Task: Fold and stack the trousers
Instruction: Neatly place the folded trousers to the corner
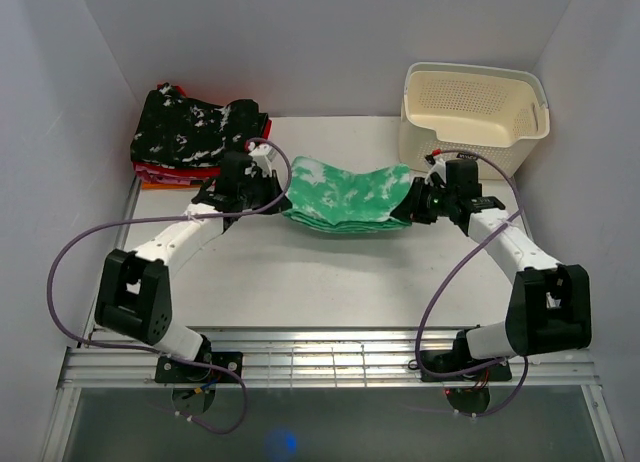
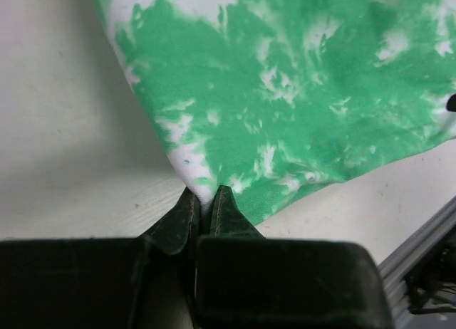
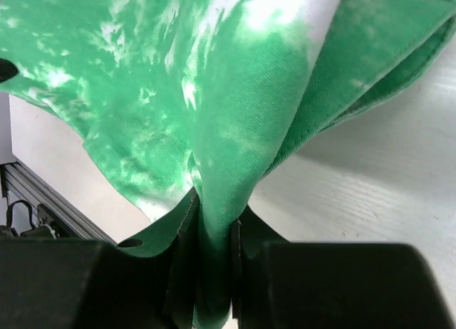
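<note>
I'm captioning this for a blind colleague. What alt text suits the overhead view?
Folded green-and-white tie-dye trousers hang between two grippers over a white table, the left gripper shut on one end, the right gripper on the other. A black speckled garment tops folded clothes back left; a cream basket sits back right.

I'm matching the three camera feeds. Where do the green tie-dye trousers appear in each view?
Top external: trousers mid-table, slung between left gripper and right gripper.
Left wrist: upper right, corner pinched by left gripper.
Right wrist: upper frame, bunched in right gripper.
Shared landmark: white table.
</note>
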Motion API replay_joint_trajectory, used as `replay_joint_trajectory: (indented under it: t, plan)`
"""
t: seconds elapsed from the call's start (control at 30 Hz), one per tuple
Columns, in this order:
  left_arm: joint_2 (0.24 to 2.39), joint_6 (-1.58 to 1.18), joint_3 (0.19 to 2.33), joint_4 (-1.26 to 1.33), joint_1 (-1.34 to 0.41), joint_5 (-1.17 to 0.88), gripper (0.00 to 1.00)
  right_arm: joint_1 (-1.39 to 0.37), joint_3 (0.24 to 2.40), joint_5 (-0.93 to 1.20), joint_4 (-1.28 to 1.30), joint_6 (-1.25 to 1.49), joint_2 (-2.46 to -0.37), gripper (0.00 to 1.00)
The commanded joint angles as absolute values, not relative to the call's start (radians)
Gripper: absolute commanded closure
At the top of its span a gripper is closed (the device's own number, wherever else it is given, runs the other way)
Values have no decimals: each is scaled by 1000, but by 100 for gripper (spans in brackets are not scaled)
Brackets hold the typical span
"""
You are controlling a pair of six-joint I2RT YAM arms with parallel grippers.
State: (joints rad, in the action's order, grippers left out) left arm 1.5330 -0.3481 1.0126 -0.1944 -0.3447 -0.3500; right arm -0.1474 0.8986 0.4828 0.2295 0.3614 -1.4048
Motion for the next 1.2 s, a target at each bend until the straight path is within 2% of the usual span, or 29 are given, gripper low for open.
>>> replay_joint_trajectory:
  t: [0.0,0.27,0.4,0.5,0.8,0.93,1.17]
  plan:
    - [1382,-140,1117,-216,-341,-236,100,-182,1047,388,190,318,-1353,92]
    - [1247,-18,1250,-100,-324,-154,100,-331,1333,311,77,276,-1407,92]
    - [1239,46,1276,-12,-273,-98,100,-397,1506,270,19,250,-1533,92]
    - [1256,75,1287,83,-200,-61,100,-442,1650,250,-35,250,-1656,92]
    - [1370,-29,1330,261,139,-178,100,-586,2154,167,-124,215,-2061,92]
    - [1422,-75,1321,342,266,-235,100,-633,2279,126,-202,209,-2193,92]
    - [1534,-138,1302,475,402,-301,100,-712,2348,57,-385,157,-2376,92]
